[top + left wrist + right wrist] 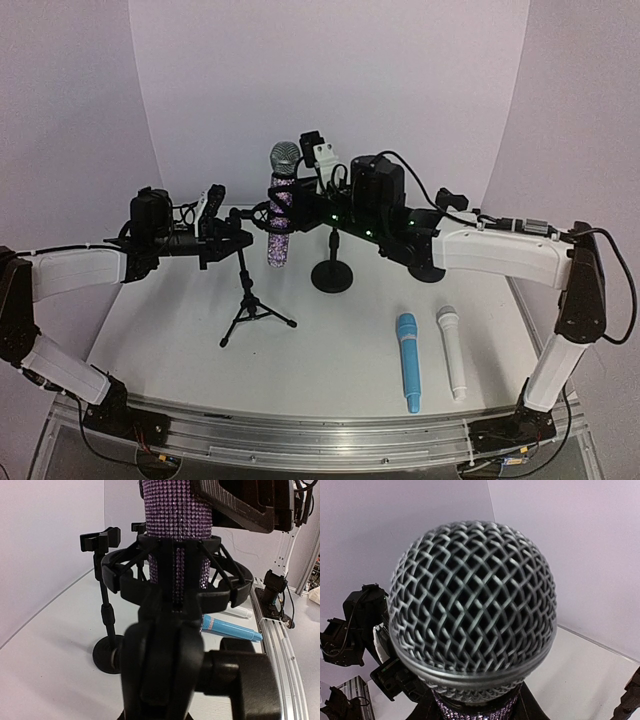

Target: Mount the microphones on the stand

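Up close, silver mesh head (pixel 472 605) of glittery purple mic (pixel 279 230), upright in tripod's (pixel 255 315) black ring mount (pixel 117 577). Right pincer (pixel 288 202) clamped on its body just above the ring; left pincer (pixel 222 232) closed on tripod's top joint. Just right, round-base stand (pixel 332 274), right arm crossing over its top. Near right on table (pixel 330 350), blue mic (pixel 407 360) and white mic (pixel 452 352) lying side by side, apart.

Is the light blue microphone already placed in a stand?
No, the light blue microphone lies flat on the table, beside the white microphone.
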Available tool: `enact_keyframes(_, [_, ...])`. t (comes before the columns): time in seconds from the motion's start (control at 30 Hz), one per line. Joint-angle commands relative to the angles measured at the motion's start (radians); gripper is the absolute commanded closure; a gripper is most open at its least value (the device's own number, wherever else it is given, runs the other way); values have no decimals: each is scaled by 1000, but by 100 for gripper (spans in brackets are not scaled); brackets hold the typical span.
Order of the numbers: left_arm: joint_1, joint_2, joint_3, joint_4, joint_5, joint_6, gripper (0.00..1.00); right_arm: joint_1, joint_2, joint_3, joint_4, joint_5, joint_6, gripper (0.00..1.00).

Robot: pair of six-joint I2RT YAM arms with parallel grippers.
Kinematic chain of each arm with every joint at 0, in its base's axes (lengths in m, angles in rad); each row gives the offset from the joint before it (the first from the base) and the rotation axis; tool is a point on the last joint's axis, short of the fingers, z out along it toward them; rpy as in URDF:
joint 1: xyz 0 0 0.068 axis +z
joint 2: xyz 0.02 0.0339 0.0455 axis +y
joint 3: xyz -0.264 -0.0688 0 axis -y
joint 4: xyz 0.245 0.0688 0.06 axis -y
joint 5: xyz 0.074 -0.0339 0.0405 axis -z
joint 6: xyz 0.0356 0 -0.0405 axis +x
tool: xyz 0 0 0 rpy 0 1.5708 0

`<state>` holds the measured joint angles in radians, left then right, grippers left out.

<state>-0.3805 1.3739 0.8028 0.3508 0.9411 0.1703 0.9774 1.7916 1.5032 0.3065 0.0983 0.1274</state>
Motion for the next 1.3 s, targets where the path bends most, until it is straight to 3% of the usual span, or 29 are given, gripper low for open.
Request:
enact_keyframes(0.0, [-3, -16, 4, 21, 23, -68, 100, 0, 22, -57, -41, -14, -11, 100])
enact_keyframes(0.27, [-2, -16, 3, 11, 19, -56, 100, 0, 15, -52, -60, -33, -47, 98])
enact_keyframes(0.3, [-2, -16, 4, 10, 19, -54, 100, 0, 13, -47, -67, -36, -56, 92])
enact_keyframes(0.37, [1, -15, 5, 9, 18, -52, 100, 0, 8, -35, -89, -38, -67, 64])
enact_keyframes(0.43, [6, -16, 5, 7, 18, -47, 100, 1, -5, -25, -103, -41, -69, 48])
enact_keyframes(0.63, [19, -17, 8, -10, 21, -27, 100, 0, -48, 25, -129, -59, -80, 34])
enact_keyframes(0.77, [21, -12, 11, -7, 18, -21, 100, 0, -68, 52, -174, -59, -94, 13])
enact_keyframes(1.27, [104, 54, 119, -34, 32, 116, 100, 0, -215, 3, -221, -10, -157, 8])
